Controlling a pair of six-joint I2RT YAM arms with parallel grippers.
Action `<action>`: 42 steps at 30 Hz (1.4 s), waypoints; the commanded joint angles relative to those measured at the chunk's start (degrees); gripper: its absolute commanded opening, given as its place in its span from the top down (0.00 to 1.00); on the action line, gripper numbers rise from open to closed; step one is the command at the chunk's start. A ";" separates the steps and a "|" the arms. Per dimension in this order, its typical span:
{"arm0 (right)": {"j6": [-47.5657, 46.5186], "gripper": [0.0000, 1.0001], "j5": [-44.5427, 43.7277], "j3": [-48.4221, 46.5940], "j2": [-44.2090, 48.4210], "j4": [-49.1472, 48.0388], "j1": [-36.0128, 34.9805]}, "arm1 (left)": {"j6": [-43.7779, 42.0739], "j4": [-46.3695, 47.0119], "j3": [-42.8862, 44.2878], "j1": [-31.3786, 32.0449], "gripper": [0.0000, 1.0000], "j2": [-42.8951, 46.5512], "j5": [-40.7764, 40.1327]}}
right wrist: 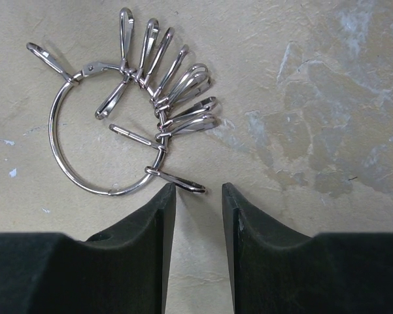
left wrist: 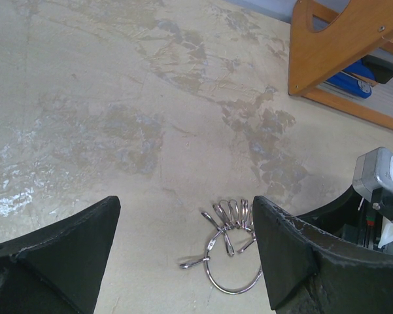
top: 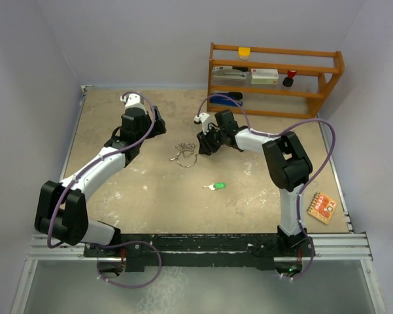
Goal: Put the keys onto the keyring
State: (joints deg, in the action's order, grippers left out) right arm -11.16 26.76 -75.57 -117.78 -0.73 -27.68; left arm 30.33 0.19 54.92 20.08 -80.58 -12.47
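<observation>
Right pincer (right wrist: 197, 188), keyring (right wrist: 160, 103) just ahead, leftward

White links and black joints are seen on the left arm (top: 98, 163) and right arm (top: 286, 163); a purple cable (top: 333, 147) is looped along each. Black wedge-shaped fingers (right wrist: 134, 261) are fitted, edges scuffed.

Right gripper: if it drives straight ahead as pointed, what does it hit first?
Probably the nearest clip on the keyring: its tip lies just ahead of the right gripper, jaws open. Depth is unclear.
</observation>
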 commanded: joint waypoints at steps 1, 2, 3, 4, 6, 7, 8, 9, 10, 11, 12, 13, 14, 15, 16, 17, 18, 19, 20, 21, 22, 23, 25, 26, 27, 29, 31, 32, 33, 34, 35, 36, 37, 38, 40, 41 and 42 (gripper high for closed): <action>-0.95 0.63 1.08 -1.88 -1.33 0.26 -0.09 | -1.24 1.13 2.52 0.42 0.21 0.07 -0.82; -0.96 0.64 1.28 -2.06 -1.46 0.33 -0.09 | -1.26 1.12 2.62 0.44 0.21 -0.04 -0.85; -0.93 0.65 1.35 -2.16 -1.56 0.42 -0.07 | -1.24 1.13 2.59 0.43 0.21 -0.03 -0.88; -1.01 0.66 1.29 -2.27 -1.65 0.65 -0.09 | -1.24 1.07 2.57 0.43 0.21 -0.02 -0.93; -1.23 0.68 1.17 -2.36 -1.82 1.17 -0.13 | -1.24 1.05 2.61 0.41 0.21 -0.02 -0.98; -1.29 0.69 1.18 -2.32 -1.68 1.33 -0.14 | -1.26 1.11 2.58 0.40 0.21 0.02 -0.98; -1.40 0.71 1.31 -2.14 -1.55 1.34 -0.14 | -1.25 1.09 2.60 0.47 0.21 -0.03 -0.90; -1.44 0.73 1.45 -1.94 -1.36 1.30 -0.13 | -1.29 1.13 2.61 0.42 0.21 -0.11 -0.89; -1.49 0.74 1.69 -1.66 -1.13 1.20 -0.15 | -1.25 1.06 2.64 0.45 0.21 -0.11 -0.89; -1.37 0.76 1.75 -1.48 -1.00 1.24 -0.18 | -1.28 1.05 2.65 0.42 0.21 -0.11 -0.89; -1.42 0.79 2.04 -1.20 -0.92 1.49 -0.18 | -1.24 0.97 2.66 0.42 0.21 -0.13 -0.89; -1.49 0.81 2.28 -0.87 -0.64 1.58 -0.18 | -1.19 0.96 2.64 0.40 0.21 -0.11 -0.89; -1.49 0.83 2.59 -0.48 -0.45 1.57 -0.22 | -1.20 1.02 2.70 0.47 0.21 -0.11 -0.89; -1.39 0.85 2.67 -0.05 -0.04 1.72 -0.31 | -1.15 1.02 2.68 0.41 0.21 -0.11 -0.85; -1.37 0.87 2.82 0.43 0.31 1.90 -0.43 | -1.15 1.04 2.70 0.48 0.21 -0.11 -0.81; -1.33 0.89 2.99 0.89 0.68 2.03 -0.56 | -1.11 1.04 2.70 0.45 0.21 -0.12 -0.80; -1.02 0.89 2.78 1.40 1.01 2.09 -0.68 | -1.07 1.11 2.70 0.41 0.21 -0.12 -0.80; -0.71 0.90 2.63 1.88 1.39 2.12 -0.77 | -1.10 1.12 2.66 0.43 0.21 -0.07 -0.80; -0.26 0.90 2.60 2.36 1.68 2.14 -0.86 | -0.98 1.13 2.72 0.43 0.21 -0.19 -0.74; 0.39 0.89 2.53 2.83 2.05 2.14 -1.07 | -0.92 1.20 2.67 0.41 0.21 -0.24 -0.72; 0.94 0.86 2.28 3.33 2.40 2.06 -1.35 | -0.89 1.22 2.62 0.45 0.21 -0.29 -0.67; 1.60 0.84 1.62 3.96 2.76 1.74 -1.72 | -0.84 1.25 2.57 0.42 0.21 -0.28 -0.59; 2.60 0.83 0.94 5.44 3.61 0.75 -2.42 | -0.76 1.31 2.62 0.44 0.21 -0.28 -0.46; 2.79 0.83 0.92 6.04 3.97 0.52 -2.72 | -0.74 1.31 2.65 0.45 0.21 -0.21 -0.38; 2.87 0.84 1.08 6.34 4.17 0.58 -3.06 | -0.72 1.26 2.58 0.41 0.21 -0.15 -0.31; 3.01 0.84 0.86 6.55 4.39 1.29 -3.77 | -0.73 1.22 2.48 0.42 0.21 0.01 -0.28; 3.42 0.84 0.26 7.30 5.10 1.34 -4.27 | -0.78 1.14 2.48 0.44 0.21 0.18 -0.36; 3.69 0.84 -0.15 8.07 5.84 0.71 -4.31 | -0.73 1.13 2.48 0.46 0.21 0.31 -0.36; 3.94 0.84 -0.71 9.28 7.10 0.10 -4.31 | -0.72 1.13 2.52 0.41 0.21 0.43 -0.36; 4.09 0.81 -1.22 10.05 8.03 -0.40 -4.31 | -0.71 1.09 2.52 0.45 0.21 0.50 -0.36; 4.12 0.78 -1.64 10.57 8.84 -0.68 -4.31 | -0.76 0.98 2.46 0.42 0.21 0.58 -0.36; 4.13 0.75 -2.07 10.77 9.41 -0.75 -4.30 | -0.75 0.96 2.40 0.42 0.21 0.66 -0.36; 4.01 0.73 -2.41 10.79 9.78 -0.61 -4.31 | -0.71 0.96 2.46 0.45 0.21 0.64 -0.36; 3.77 0.71 -2.57 10.61 9.87 -0.40 -4.31 | -0.82 0.93 2.40 0.49 0.21 0.78 -0.36; 3.27 0.66 -2.76 9.94 9.58 0.20 -4.26 | -0.82 0.87 2.40 0.42 0.21 0.90 -0.32; 2.98 0.65 -2.82 9.59 9.32 0.39 -4.29 | -0.77 0.87 2.32 0.40 0.21 0.85 -0.36; 2.68 0.64 -2.85 9.18 8.95 0.58 -4.26 | -0.84 0.80 2.38 0.48 0.21 0.86 -0.42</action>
State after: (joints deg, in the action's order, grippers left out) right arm -7.75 25.45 -65.12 -110.17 -1.65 -32.03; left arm 30.35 -0.19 54.94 20.08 -80.79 -12.47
